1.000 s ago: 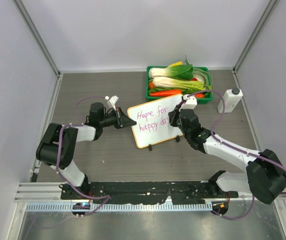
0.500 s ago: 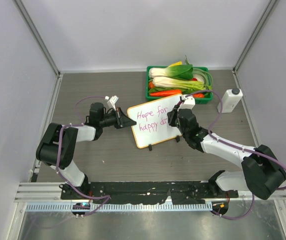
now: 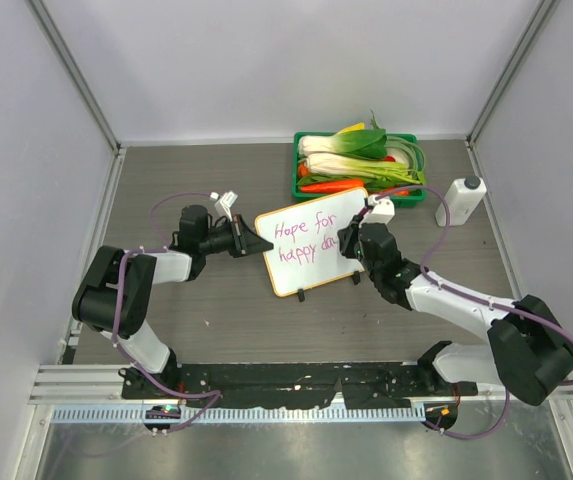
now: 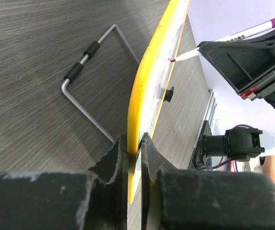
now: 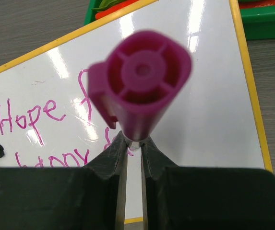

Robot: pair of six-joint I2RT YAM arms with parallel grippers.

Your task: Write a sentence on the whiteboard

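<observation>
The whiteboard (image 3: pixel 301 272), white with a thin orange rim, stands tilted at mid-table on black feet. My left gripper (image 3: pixel 263 246) is shut on its left edge, one finger on each side of the rim (image 4: pixel 149 72). The sentence (image 3: pixel 301 238) in pink marker reads "Hope for" above "happy da". My right gripper (image 3: pixel 351 240) is shut on a magenta marker (image 5: pixel 142 81), held over the end of the second line. The marker's tip (image 4: pixel 183 56) touches the board face. Part of the writing (image 5: pixel 27 117) is hidden behind the marker and fingers.
A green tray (image 3: pixel 297 165) of vegetables stands just behind the board. A white bottle (image 3: pixel 461 200) stands at the right, near the wall. A bent wire stand (image 4: pixel 87 81) lies on the table behind the board. Enclosure walls close in on three sides.
My right gripper has shifted slightly with the marker at the end of the second line, where the last pink strokes have changed. The left arm and the board have not moved.
</observation>
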